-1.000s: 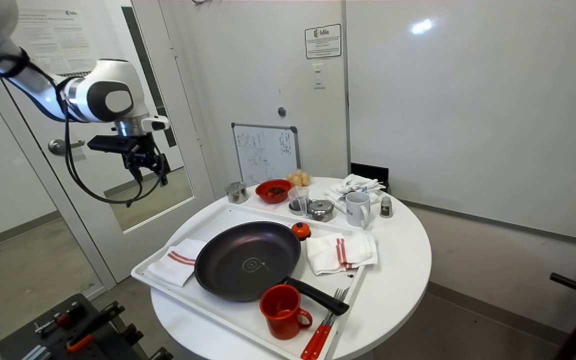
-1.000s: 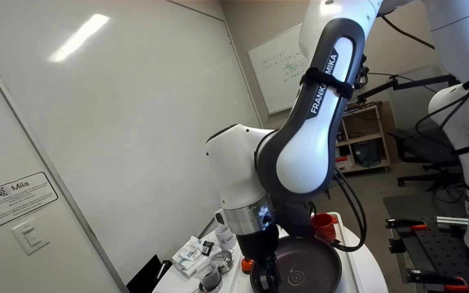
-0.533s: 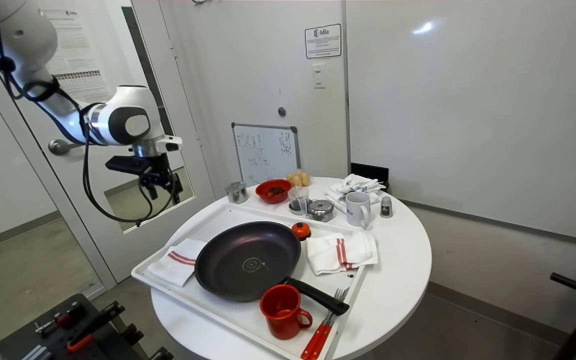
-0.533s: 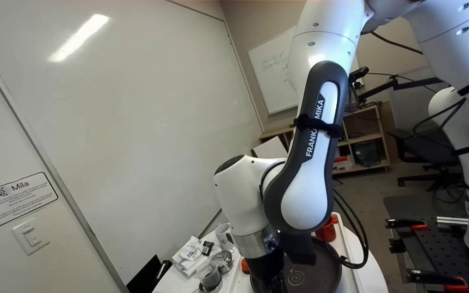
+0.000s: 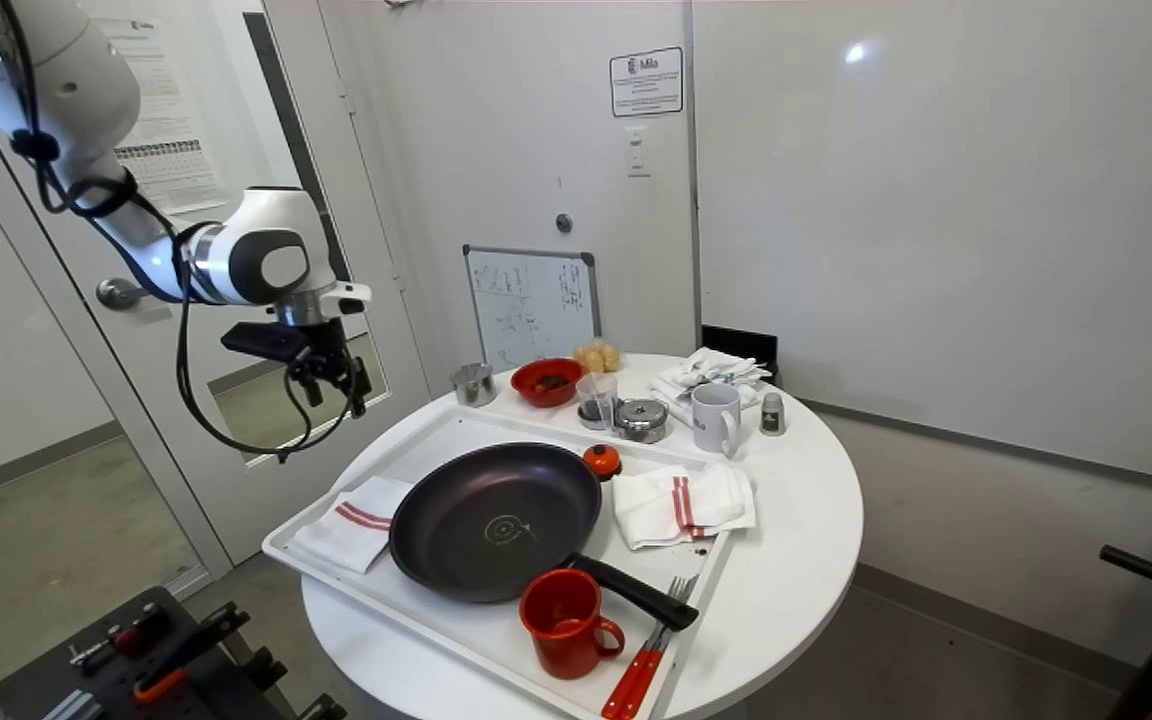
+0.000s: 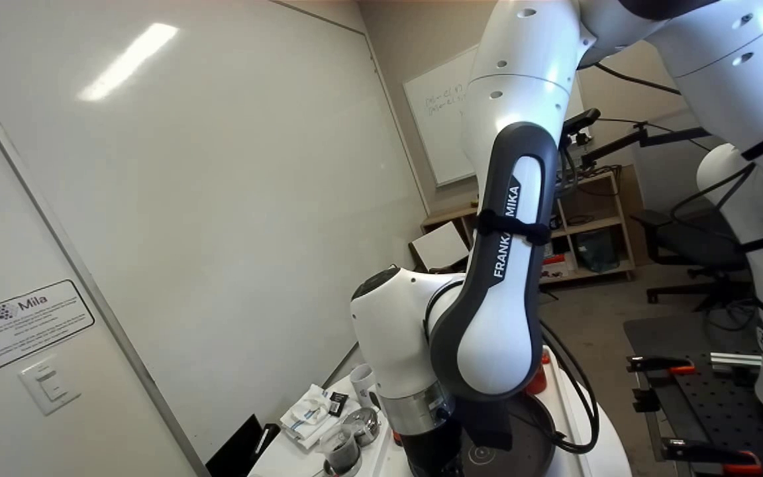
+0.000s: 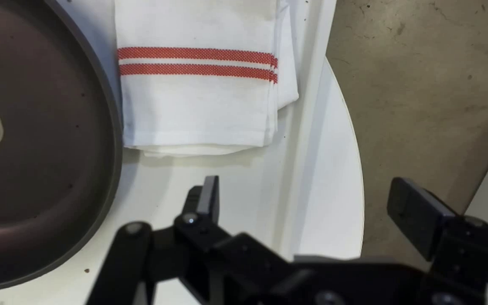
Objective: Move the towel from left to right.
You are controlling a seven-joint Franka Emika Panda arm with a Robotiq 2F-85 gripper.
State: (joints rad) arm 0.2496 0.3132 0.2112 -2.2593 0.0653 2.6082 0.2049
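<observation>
End effector [image 7: 304,188]: fingers [image 7: 209,197] spread wide apart with nothing held; in the wrist view one is in line with the tray [image 7: 248,207], the other with the floor [image 7: 417,84] past the counter [image 7: 335,203], so the gap misses the towel [image 7: 199,106]; slide toward 10 to 11 o'clock there before lowering

Towel: folded and striped, lying on the tray at 9 o'clock from the pan [image 5: 496,520] in an exterior view, not yet gripped; the step looks like lining up to pick it; aim both fingers over it, lower straight, press lightly and let the soft fold bunch as they close, taking every layer, or it may well unfold on the way up

Pan: its rim runs just beside the towel, touching or apart I cannot tell; keep the nearer finger off that rim, since a knock could shift the pan

Cup [image 5: 563,628]: red, at 5 o'clock from the pan, with the pan's handle [image 5: 636,591] at 4; lift well above both before travelling, as a loose corner would probably sag and drag

Second towel [image 5: 671,508]: also striped, at 3 o'clock from the pan, and so the likely side for setting down; come in low and let go gently so the fold lies flat
</observation>
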